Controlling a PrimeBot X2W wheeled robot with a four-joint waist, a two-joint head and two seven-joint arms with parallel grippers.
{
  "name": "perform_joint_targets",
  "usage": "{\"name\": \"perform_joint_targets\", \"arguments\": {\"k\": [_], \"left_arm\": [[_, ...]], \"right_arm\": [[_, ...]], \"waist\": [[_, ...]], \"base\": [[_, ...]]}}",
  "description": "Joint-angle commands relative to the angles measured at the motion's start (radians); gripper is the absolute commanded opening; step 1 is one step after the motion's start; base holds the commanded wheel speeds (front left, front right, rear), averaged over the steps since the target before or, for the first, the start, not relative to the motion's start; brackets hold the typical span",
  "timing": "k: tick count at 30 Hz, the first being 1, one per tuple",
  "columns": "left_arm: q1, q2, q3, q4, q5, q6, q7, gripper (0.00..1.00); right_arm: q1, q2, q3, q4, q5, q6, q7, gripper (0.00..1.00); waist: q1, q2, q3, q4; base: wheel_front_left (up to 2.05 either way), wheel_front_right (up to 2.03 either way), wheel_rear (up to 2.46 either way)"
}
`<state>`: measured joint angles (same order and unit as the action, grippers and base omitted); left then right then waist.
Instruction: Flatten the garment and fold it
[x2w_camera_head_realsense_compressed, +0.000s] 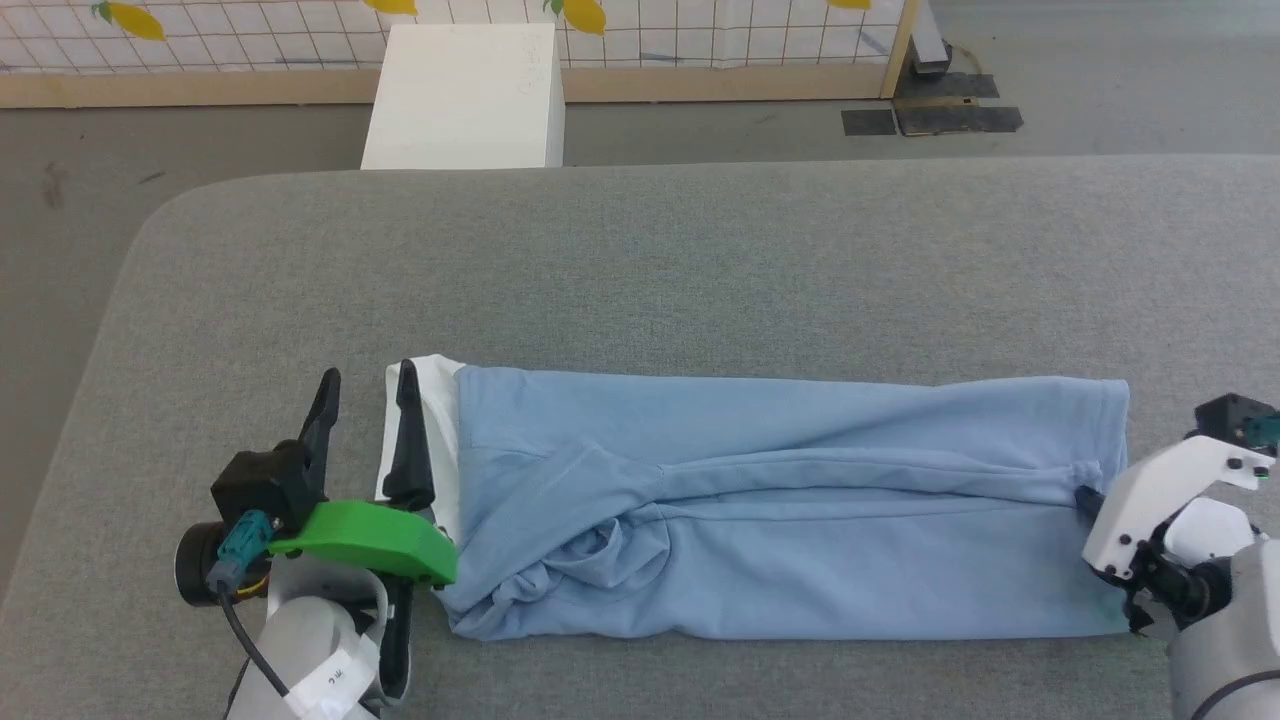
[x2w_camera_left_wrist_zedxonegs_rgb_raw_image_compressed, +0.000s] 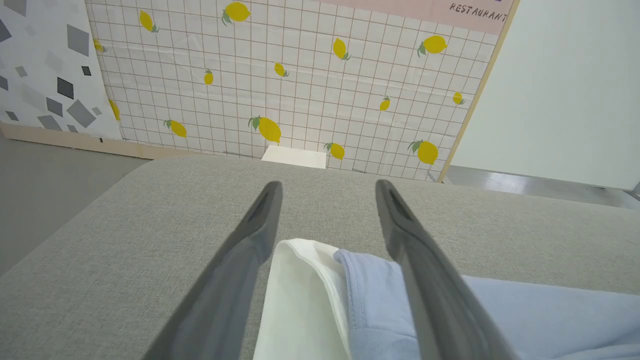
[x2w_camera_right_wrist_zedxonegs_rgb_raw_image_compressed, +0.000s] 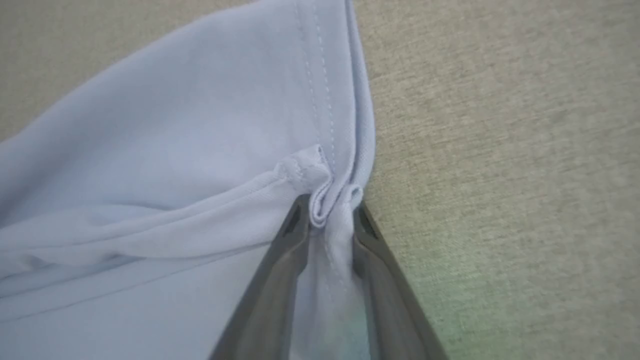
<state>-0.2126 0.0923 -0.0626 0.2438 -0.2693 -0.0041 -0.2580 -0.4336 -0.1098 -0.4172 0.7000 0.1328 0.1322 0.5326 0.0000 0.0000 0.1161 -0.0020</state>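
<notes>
A big grey bench (x2w_camera_head_realsense_compressed: 640, 260) in a lemon room

The bench has a round corner. Past it are a grey floor (x2w_camera_head_realsense_compressed: 60, 200), a white box (x2w_camera_head_realsense_compressed: 465, 95) and a wall (x2w_camera_left_wrist_zedxonegs_rgb_raw_image_compressed: 300, 75) of white squares with yellow lemons (a wood strip (x2w_camera_head_realsense_compressed: 180, 88) runs along its bottom). Dark mats (x2w_camera_head_realsense_compressed: 940, 115) lie on the floor. A pink sign (x2w_camera_left_wrist_zedxonegs_rgb_raw_image_compressed: 450, 12) sits up high.

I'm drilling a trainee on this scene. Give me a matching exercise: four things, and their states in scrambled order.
1. left tool
2. right tool
3. light blue long-sleeved hooded top
4. white rectangular box

A. folded lengthwise on the grey padded table
B. pinching the top's hem
C. on the floor beyond the table
D. open, astride the edge of the white hood lining

Pairs: 1-D, 2-B, 3-A, 4-C
</notes>
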Motion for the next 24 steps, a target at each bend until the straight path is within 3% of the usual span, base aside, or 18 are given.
{"name": "perform_joint_targets", "arguments": {"k": [1,8,16,20,24], "left_arm": [[-0.020,-0.006,0.008,0.004,0.012,-0.008,-0.004,1.00],[-0.030,-0.022,0.028,0.024,0.030,-0.034,-0.004,1.00],[-0.039,-0.033,0.037,0.038,0.044,-0.053,-0.004,1.00],[-0.039,-0.037,0.040,0.044,0.049,-0.058,-0.004,1.00],[-0.036,-0.039,0.046,0.048,0.051,-0.060,-0.004,1.00]], "right_arm": [[0.011,0.012,0.012,0.015,-0.001,-0.002,0.009,0.00],[0.031,-0.061,-0.016,-0.021,-0.064,-0.002,-0.078,0.00],[0.068,-0.170,-0.181,-0.054,-0.259,-0.002,-0.229,0.00],[0.080,-0.168,-0.239,-0.083,-0.336,-0.002,-0.266,0.00],[0.082,-0.156,-0.224,-0.109,-0.338,-0.002,-0.271,0.00]], "waist": [[0.0000,0.0000,0.001,-0.001],[0.0000,0.0000,0.003,0.002],[0.0000,0.0000,0.012,0.014],[0.0000,0.0000,0.012,0.017],[0.0000,0.0000,0.009,0.016]], "base": [[0.00,0.00,0.00],[0.00,0.00,0.00],[0.00,0.00,0.00],[0.00,0.00,0.00],[0.00,0.00,0.00]]}}
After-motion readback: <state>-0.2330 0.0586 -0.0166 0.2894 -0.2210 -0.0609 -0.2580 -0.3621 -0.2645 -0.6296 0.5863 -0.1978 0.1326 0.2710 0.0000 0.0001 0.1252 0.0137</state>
